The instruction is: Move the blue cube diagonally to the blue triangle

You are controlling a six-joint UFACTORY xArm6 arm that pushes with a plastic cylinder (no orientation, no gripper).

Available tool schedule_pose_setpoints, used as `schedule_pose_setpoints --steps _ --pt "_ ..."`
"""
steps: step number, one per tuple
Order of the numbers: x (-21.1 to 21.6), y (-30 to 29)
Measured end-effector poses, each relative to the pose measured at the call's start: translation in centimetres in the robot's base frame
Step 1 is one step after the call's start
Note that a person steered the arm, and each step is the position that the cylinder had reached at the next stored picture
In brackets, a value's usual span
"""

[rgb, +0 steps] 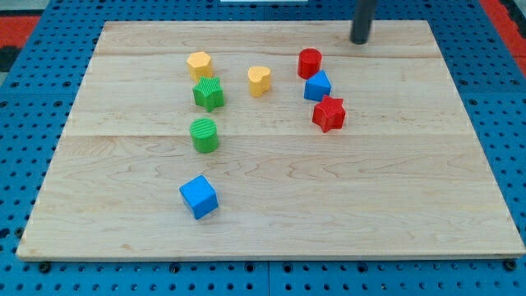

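The blue cube (199, 196) sits on the wooden board toward the view's bottom left of centre. The blue triangle (317, 85) sits toward the view's top right of centre, touching or nearly touching the red cylinder (310, 62) above it and the red star (329, 113) below it. My tip (360, 40) is at the view's top, right of the red cylinder and far from the blue cube. It touches no block.
A yellow hexagon-like block (200, 63), a green star (209, 94) and a green cylinder (204, 135) form a column above the blue cube. A yellow heart (260, 80) lies left of the blue triangle. The board (411, 205) lies on a blue perforated table.
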State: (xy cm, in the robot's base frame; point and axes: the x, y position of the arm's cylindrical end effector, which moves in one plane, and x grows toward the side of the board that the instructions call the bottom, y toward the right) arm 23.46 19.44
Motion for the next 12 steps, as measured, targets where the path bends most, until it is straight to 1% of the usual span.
schedule_pose_setpoints --steps 1,2,6,7,8,9,10,11,12 --pt "0.1 7.8" --pt "0.5 13.7" --pt "0.1 13.9" --pt "3.4 14.4" --pt "11.6 14.4" --pt "23.3 9.5" --pt "33.5 -1.2" --pt "38.4 -12.8" --pt "38.4 -21.6"
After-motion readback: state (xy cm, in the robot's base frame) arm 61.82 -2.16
